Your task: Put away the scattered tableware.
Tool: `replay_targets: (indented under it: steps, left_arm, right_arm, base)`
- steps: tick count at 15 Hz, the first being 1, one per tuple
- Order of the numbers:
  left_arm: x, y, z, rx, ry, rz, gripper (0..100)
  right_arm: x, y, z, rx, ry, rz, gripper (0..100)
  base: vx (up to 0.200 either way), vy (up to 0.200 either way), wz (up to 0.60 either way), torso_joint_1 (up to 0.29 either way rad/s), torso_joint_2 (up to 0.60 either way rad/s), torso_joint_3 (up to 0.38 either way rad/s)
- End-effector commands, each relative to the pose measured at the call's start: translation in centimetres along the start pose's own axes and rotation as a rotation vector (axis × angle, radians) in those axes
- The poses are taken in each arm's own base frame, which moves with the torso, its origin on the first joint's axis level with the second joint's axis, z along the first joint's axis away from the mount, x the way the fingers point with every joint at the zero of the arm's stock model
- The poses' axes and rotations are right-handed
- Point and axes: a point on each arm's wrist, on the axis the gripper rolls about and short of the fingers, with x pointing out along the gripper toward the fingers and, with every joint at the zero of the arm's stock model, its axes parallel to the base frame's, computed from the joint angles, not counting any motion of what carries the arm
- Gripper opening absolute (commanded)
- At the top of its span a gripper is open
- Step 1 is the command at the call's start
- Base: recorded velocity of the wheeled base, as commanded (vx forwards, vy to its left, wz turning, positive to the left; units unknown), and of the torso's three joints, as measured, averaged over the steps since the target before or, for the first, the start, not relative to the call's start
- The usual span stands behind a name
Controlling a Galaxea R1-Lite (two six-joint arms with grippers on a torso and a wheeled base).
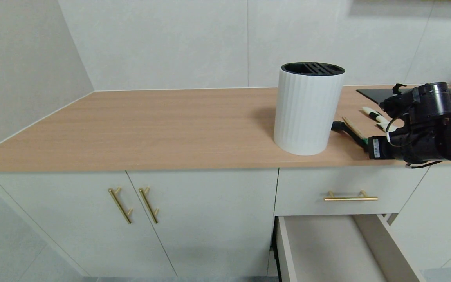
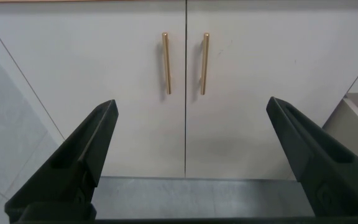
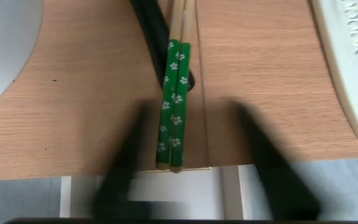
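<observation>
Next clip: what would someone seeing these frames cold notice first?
The tall white ribbed holder with a black slotted top stands on the wooden countertop, right of centre. Beside it, at the counter's front edge, lie green-ended chopsticks, the right gripper over them with jaws apart. Below, a drawer stands pulled open.

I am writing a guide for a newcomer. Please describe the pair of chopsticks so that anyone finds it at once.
On the light wooden countertop, look right of the tall white ribbed holder. A pair of thin wooden chopsticks lies there beside a long black utensil. Only they have green ends with white flowers.
</observation>
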Motion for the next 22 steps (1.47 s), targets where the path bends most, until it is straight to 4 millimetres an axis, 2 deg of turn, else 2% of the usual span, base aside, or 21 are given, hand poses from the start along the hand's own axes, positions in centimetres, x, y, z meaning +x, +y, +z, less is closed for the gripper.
replay_targets:
  steps: [1,5,9,12,14,17,18,19,20,22]
  left_arm:
    - [0.0,0.0,0.0,0.0,0.0,0.001,100]
    - [0.0,0.0,0.0,0.0,0.0,0.001,100]
    - [0.0,0.0,0.0,0.0,0.0,0.001,100]
    - [0.0,0.0,0.0,0.0,0.0,0.001,100]
    - [0.0,0.0,0.0,0.0,0.0,0.001,100]
    - [0.0,0.0,0.0,0.0,0.0,0.002,100]
    - [0.0,0.0,0.0,0.0,0.0,0.001,100]
    - [0.0,0.0,0.0,0.0,0.0,0.001,100]
    - [0.0,0.0,0.0,0.0,0.0,0.001,100]
    - [0.0,0.0,0.0,0.0,0.0,0.001,100]
  right_arm:
    - [-0.1,0.0,0.0,0.0,-0.002,-0.001,0]
    - [-1.3,-0.3,0.5,0.007,-0.031,-0.003,0]
    - [-3.6,-0.8,1.0,0.017,-0.079,0.001,0]
    - [-6.9,-1.5,0.4,0.038,-0.116,0.007,0]
    - [-10.3,-2.3,-1.1,0.039,-0.143,0.029,0]
    - [-14.2,-3.2,-3.7,0.026,-0.088,0.111,0]
    - [-15.0,-3.3,-4.1,0.023,-0.075,0.133,0]
    - [-18.1,-3.8,-5.6,0.015,-0.038,0.268,0]
    - [-19.9,-4.0,-6.5,0.01,-0.017,0.359,0]
    - [-22.2,-4.3,-8.3,-0.017,0.059,0.456,0]
  base:
    - [0.0,0.0,0.0,0.0,0.0,0.0]
    - [0.0,0.0,0.0,0.0,0.0,0.0]
    - [0.0,0.0,0.0,0.0,0.0,0.0]
    - [0.0,0.0,0.0,0.0,0.0,0.0]
    - [0.0,0.0,0.0,0.0,0.0,0.0]
    - [0.0,0.0,0.0,0.0,0.0,0.0]
    - [0.0,0.0,0.0,0.0,0.0,0.0]
    - [0.0,0.0,0.0,0.0,0.0,0.0]
    - [0.0,0.0,0.0,0.0,0.0,0.0]
    - [0.0,0.0,0.0,0.0,0.0,0.0]
